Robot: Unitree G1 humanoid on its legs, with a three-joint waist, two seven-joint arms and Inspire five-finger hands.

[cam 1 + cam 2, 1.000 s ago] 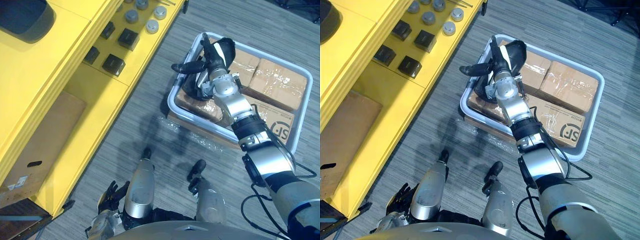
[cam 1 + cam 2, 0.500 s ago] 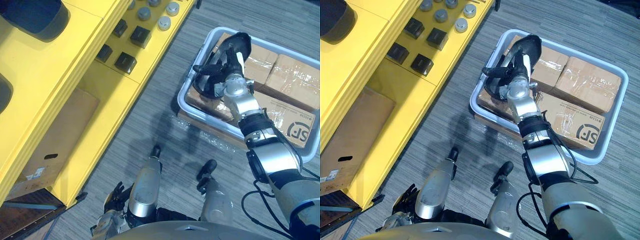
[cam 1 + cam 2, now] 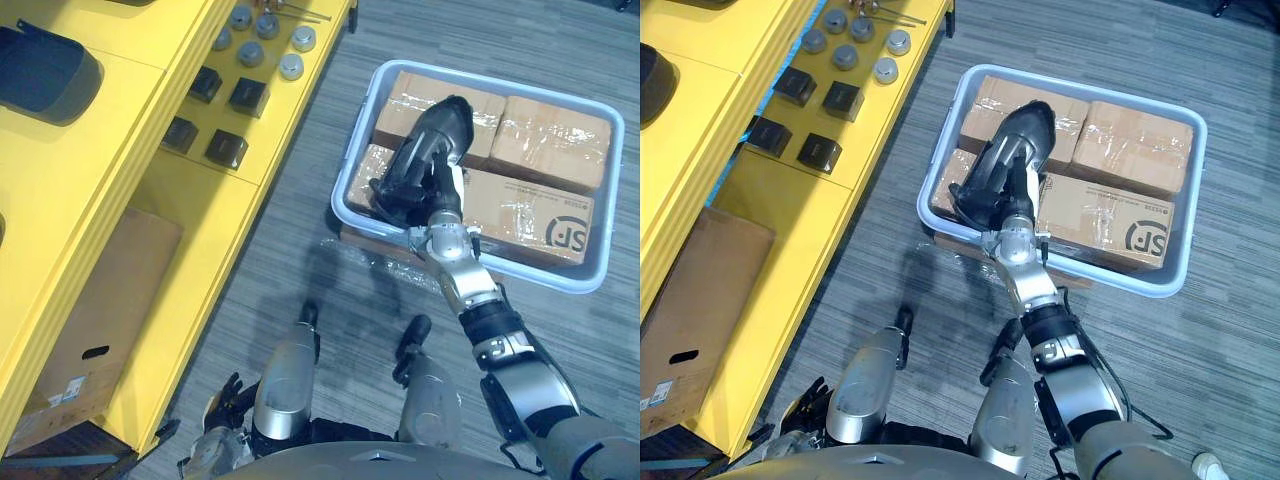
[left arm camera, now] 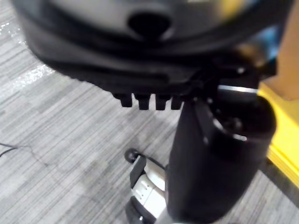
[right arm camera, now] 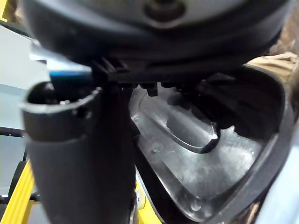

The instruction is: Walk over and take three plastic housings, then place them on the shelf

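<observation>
The right robot hand [image 3: 443, 150] is open at a black plastic housing [image 5: 201, 163], not yet gripping it. The housing is in the near-left corner of the grey bin [image 3: 545, 277], over the taped cardboard boxes [image 3: 555, 140] packed inside. The right wrist view looks straight into the housing's glossy hollow, so the grip will probably be on the edge of the shell, not round its body. The step in hand looks like the grasp, before the carry from the bin to the yellow shelf [image 3: 150, 200] that runs along the left of the bin. A thin, smooth rim can twist in a pinch, so the wrist should stay level and the lift should clear the bin's wall before the arm swings left. The lower shelf level, the one nearest the bin, is crowded with small black blocks [image 3: 226, 148] and grey round caps [image 3: 291, 66]. The upper level farther from the bin, where another dark shell [image 3: 45, 75] lies, is probably the better target. Set the housing down flat before the fingers let go. The left robot hand [image 3: 226, 400] hangs idle with relaxed fingers, well to the near left of the bin.
</observation>
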